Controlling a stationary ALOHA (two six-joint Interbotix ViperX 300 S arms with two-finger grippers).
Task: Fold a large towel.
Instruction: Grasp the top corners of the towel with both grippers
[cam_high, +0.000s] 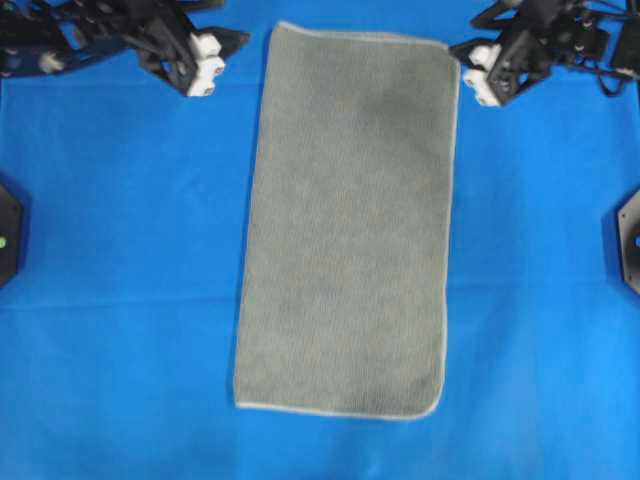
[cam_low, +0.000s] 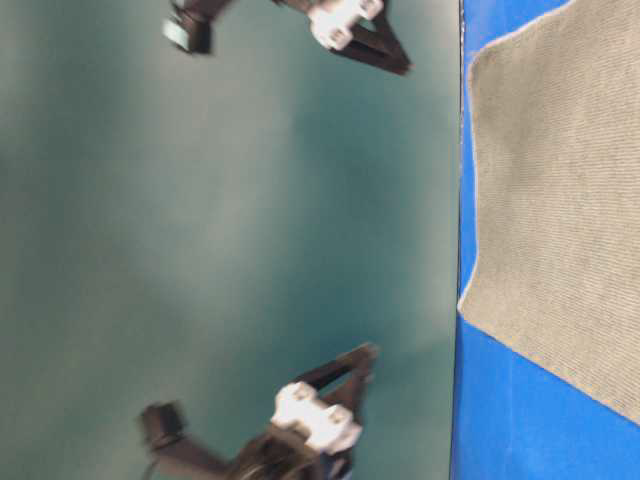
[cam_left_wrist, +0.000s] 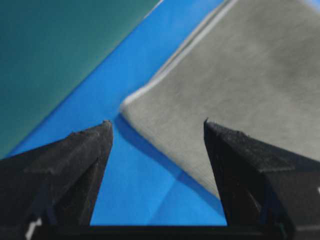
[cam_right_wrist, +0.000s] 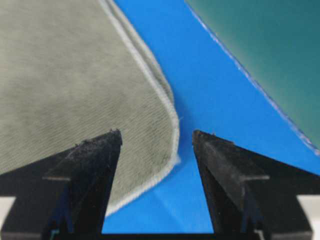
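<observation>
The large grey-green towel (cam_high: 350, 220) lies flat and unfolded on the blue sheet, its long side running from far to near. It also shows in the table-level view (cam_low: 560, 200). My left gripper (cam_high: 232, 45) is open and empty, hovering just left of the towel's far left corner. In the left wrist view (cam_left_wrist: 157, 130) that corner of the towel (cam_left_wrist: 240, 75) lies just ahead of the jaws. My right gripper (cam_high: 462, 58) is open and empty beside the far right corner. In the right wrist view (cam_right_wrist: 157, 137) the towel's rounded corner (cam_right_wrist: 65, 75) lies between the open jaws.
The blue sheet (cam_high: 120, 250) covers the table around the towel. Black mounts sit at the left edge (cam_high: 8, 230) and the right edge (cam_high: 628, 240). A dark green surface (cam_left_wrist: 50, 50) borders the sheet's far edge.
</observation>
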